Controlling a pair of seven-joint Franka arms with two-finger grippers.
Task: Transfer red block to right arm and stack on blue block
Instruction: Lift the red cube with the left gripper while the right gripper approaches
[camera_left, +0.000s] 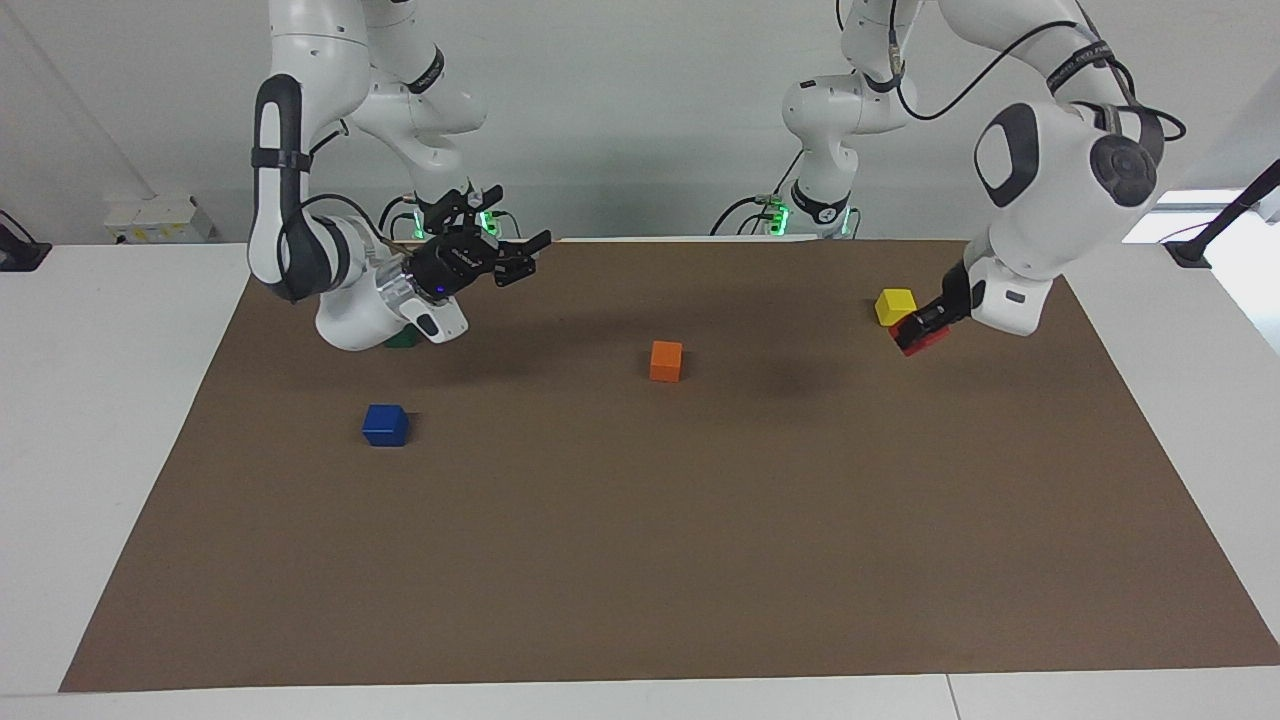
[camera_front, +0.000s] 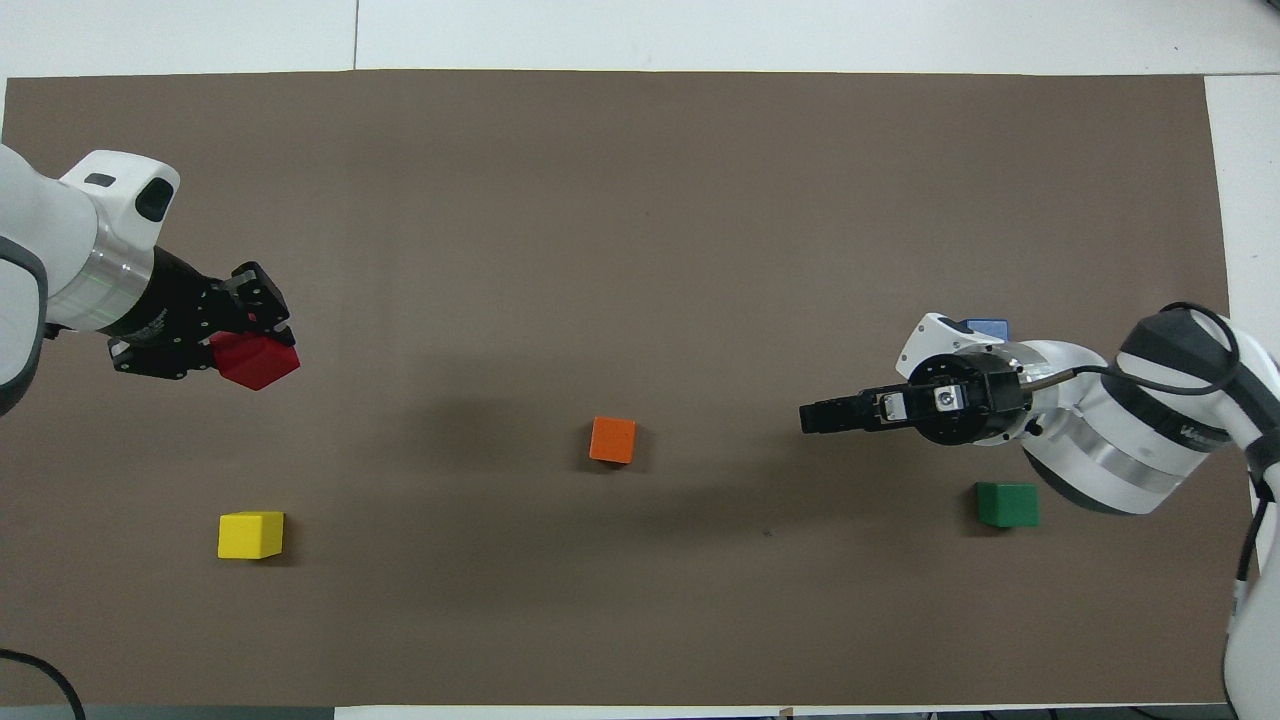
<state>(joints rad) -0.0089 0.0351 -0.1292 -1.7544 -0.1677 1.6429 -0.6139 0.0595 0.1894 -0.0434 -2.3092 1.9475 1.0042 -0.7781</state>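
Gripping red block (camera_left: 922, 338) — left pincer (camera_left: 918, 327) closed round it.

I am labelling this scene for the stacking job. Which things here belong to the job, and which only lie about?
Belong to the job:
- red block, held in the left pincer
- right pincer, waiting in the air, open
- blue block, on the brown mat

Only lying about:
- orange block
- yellow block
- green block
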